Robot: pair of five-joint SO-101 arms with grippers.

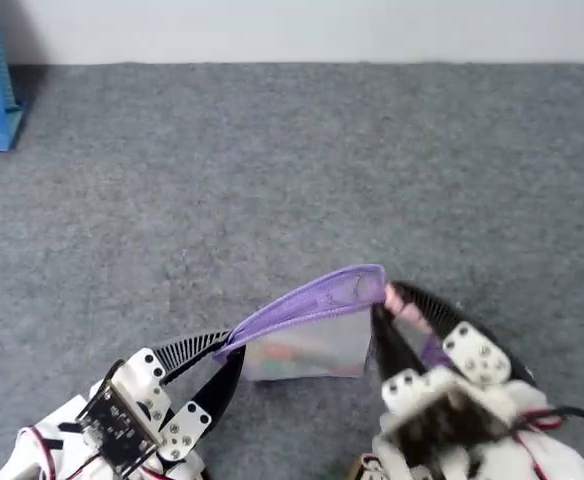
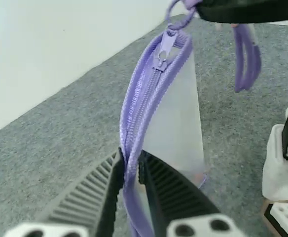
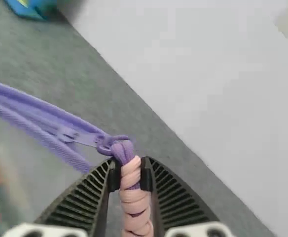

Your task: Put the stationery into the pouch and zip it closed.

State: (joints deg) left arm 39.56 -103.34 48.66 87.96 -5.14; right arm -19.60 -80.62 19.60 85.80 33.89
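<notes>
Lower centre | we see the pouch (image 1: 307, 345) strung left-right | left gripper (image 2: 131, 170) pinches its left end | right gripper (image 3: 130, 173) pinches the pull (image 3: 132, 192) (slider (image 2: 161, 49) sits at that end)

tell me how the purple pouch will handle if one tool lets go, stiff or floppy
Probably fairly stiff: the pouch holds its shape below its zipper band, stretched between left tool and right tool. Likely light, since a thin pull cord carries one end. Released, it would probably keep its shape.
</notes>
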